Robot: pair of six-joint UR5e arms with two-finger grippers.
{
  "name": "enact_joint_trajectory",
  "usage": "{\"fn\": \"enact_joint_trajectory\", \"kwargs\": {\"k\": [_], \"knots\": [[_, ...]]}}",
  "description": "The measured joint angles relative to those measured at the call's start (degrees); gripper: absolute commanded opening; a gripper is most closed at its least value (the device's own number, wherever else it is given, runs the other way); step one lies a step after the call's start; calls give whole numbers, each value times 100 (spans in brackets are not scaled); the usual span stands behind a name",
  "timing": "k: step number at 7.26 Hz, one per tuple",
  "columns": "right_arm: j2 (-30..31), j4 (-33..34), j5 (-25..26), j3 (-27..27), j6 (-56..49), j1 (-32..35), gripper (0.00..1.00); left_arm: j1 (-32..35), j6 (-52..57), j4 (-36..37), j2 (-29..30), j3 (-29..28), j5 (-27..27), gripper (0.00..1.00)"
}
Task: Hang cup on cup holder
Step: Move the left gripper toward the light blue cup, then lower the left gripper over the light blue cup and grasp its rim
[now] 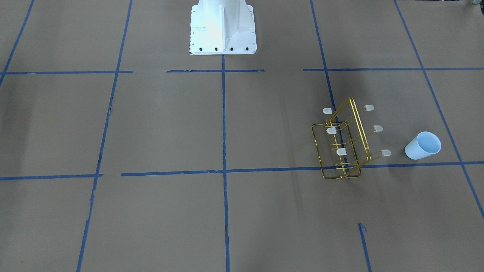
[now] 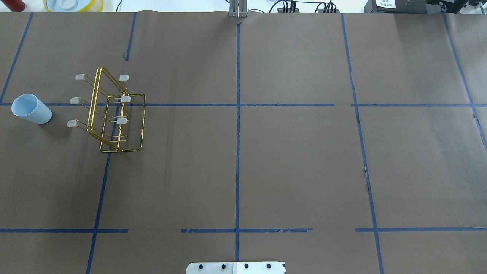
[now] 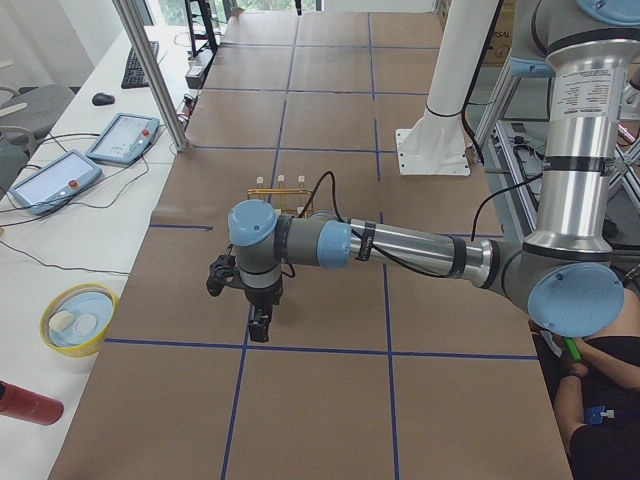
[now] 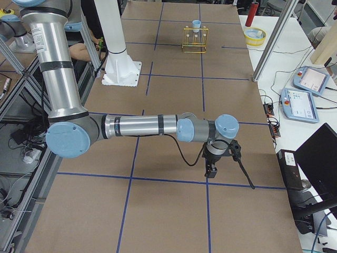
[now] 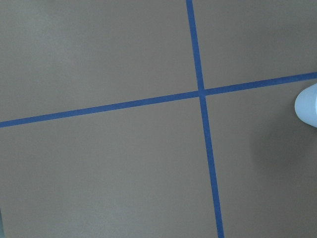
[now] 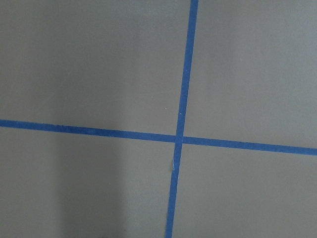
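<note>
The pale blue cup (image 1: pixel 422 146) stands upright on the brown table, mouth up, a short way to the outer side of the gold wire cup holder (image 1: pixel 342 145). Both show in the overhead view, the cup (image 2: pixel 31 109) at far left and the cup holder (image 2: pixel 114 114) beside it. No cup is on the pegs. The cup's edge (image 5: pixel 307 104) shows at the right of the left wrist view. My left gripper (image 3: pixel 258 325) hangs above the table, showing only in the exterior left view. My right gripper (image 4: pixel 210 169) hangs at the opposite end. I cannot tell whether either is open.
A white post (image 1: pixel 222 26) stands at the table's middle edge. A yellow bowl (image 3: pixel 78 318) and a red object (image 3: pixel 25 405) lie on the white bench beyond the table. Pendant tablets (image 4: pixel 300 103) and metal posts (image 3: pixel 150 70) stand along that side.
</note>
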State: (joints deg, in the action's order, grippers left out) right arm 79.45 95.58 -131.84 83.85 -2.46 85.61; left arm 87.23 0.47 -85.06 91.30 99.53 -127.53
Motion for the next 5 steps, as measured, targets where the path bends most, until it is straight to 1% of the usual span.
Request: {"fn": "enact_joint_trajectory", "kwargs": {"k": [2,3,5], "knots": [[0,0,0,0,0,-3,100,-490,-1131,-579,-81,490,205,100],[0,0,0,0,0,-2,100,-836,-1770,-1087,-220,671,462,100],[0,-3,0,0,0,-2,100,-1449,-3152,-2561,-739,888,976,100]]}}
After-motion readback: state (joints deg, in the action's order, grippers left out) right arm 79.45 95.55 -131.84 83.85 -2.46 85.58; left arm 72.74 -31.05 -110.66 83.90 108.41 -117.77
